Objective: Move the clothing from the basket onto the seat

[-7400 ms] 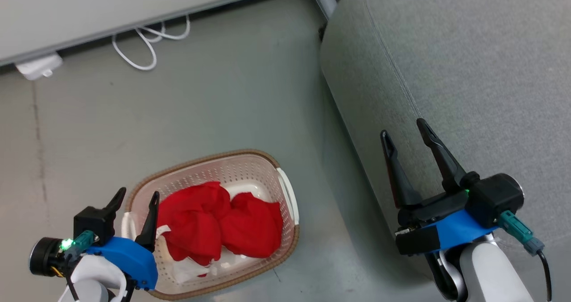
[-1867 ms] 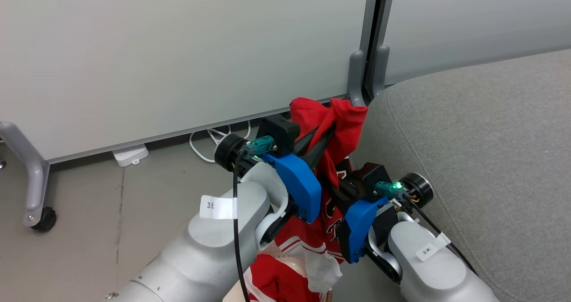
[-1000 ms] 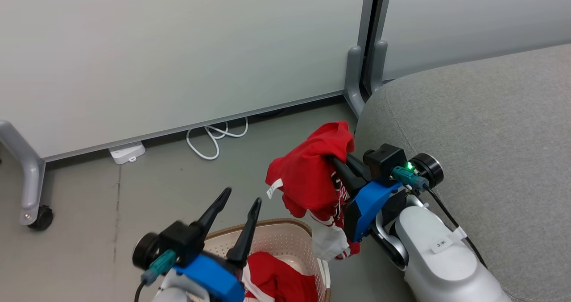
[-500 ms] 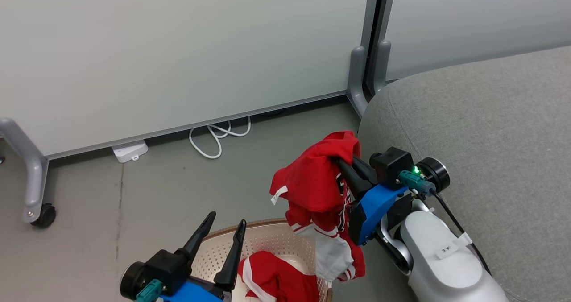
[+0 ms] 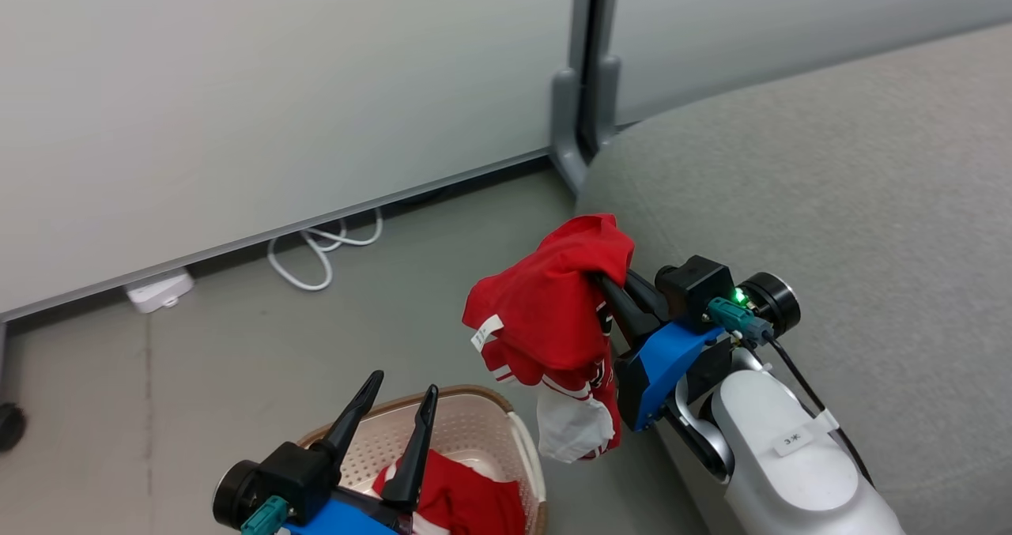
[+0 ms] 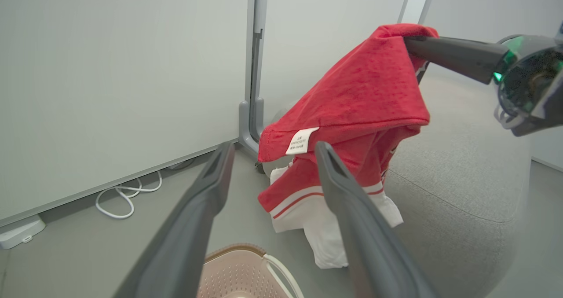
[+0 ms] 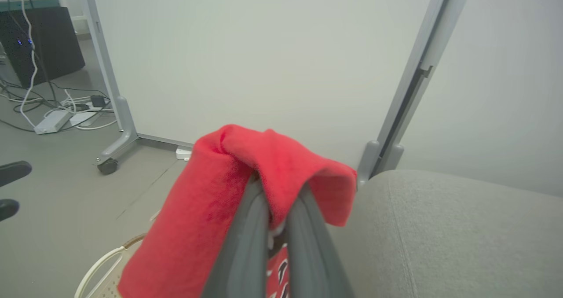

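My right gripper (image 5: 607, 284) is shut on a bright red garment (image 5: 553, 306), held in the air beside the corner of the grey seat (image 5: 830, 163). The cloth drapes over the fingertips and hides them. It shows a white tag (image 5: 485, 333), white striped trim and black-and-white lettering. My left gripper (image 5: 402, 385) stands open and holds nothing, above the cream basket (image 5: 506, 412). A second red garment (image 5: 466, 499) lies in the basket. In the left wrist view the open fingers (image 6: 206, 188) frame the hanging garment (image 6: 352, 108).
Pale partition panels with a grey post (image 5: 585, 69) stand behind the floor and the seat's corner. A white cable (image 5: 316, 250) and a white power block (image 5: 158, 290) lie at the wall's foot. A dark cabinet (image 7: 39, 38) and floor cables sit far left in the right wrist view.
Both garments lay in the basket at first. Both grippers then lifted one; my left gripper let go and dropped back over the basket. The head camera has since swung right.
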Controlling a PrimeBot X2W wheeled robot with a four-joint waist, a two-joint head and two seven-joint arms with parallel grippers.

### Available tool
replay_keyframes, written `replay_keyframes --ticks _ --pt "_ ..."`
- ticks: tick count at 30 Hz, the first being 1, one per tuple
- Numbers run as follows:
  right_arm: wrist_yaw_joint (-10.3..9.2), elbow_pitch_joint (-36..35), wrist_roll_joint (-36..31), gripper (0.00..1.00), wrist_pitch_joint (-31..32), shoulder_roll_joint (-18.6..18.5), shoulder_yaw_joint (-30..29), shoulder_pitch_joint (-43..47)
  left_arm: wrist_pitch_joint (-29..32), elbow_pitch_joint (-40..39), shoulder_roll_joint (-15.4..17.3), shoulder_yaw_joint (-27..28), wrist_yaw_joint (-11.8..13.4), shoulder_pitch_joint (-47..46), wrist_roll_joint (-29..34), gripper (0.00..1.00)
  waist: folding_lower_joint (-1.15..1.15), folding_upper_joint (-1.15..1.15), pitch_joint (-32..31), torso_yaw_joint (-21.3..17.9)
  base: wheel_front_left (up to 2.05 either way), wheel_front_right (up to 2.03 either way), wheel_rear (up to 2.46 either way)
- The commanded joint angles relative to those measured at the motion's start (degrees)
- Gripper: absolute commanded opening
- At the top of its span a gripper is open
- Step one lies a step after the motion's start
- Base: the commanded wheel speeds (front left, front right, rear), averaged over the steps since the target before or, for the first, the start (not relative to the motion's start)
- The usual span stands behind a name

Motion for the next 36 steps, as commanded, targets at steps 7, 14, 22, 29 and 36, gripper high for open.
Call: replay_keyframes --ticks 7,14,22,29,36 --pt "0.01 -1.63 -0.99 0.0 0.34 -0.11 -1.15 0.96 -0.29 -1.81 0.64 -0.34 -0.39 -0.97 -0.12 1.0 0.0 0.0 2.41 -11.14 0.0 0.0 0.0" --pt "0.01 -2.71 -1.9 0.0 0.26 -0.09 -3.69 2.16 -0.29 -2.84 1.63 -0.6 -0.38 -1.1 0.16 1.0 0.0 0.0 3.74 -18.69 0.0 0.0 0.0" --pt "0.01 -4.37 -2.31 0.0 -0.06 -0.06 -5.49 3.38 -0.29 -3.23 2.66 -2.56 -0.39 -2.57 -0.12 1.0 0.0 0.0 5.29 -20.7 0.0 0.0 0.0" --pt "0.01 -5.6 -2.5 0.0 0.21 -0.07 -6.39 4.38 -0.29 -2.98 3.39 -3.23 -0.39 -3.63 -0.93 1.0 0.0 0.0 5.93 -20.82 0.0 0.0 0.0" --pt "0.01 -5.85 -2.03 0.0 0.75 -0.07 -6.33 4.38 -0.29 -2.98 3.41 -2.22 -0.39 -3.1 -0.71 1.0 0.0 0.0 5.96 -20.63 0.0 0.0 0.0"
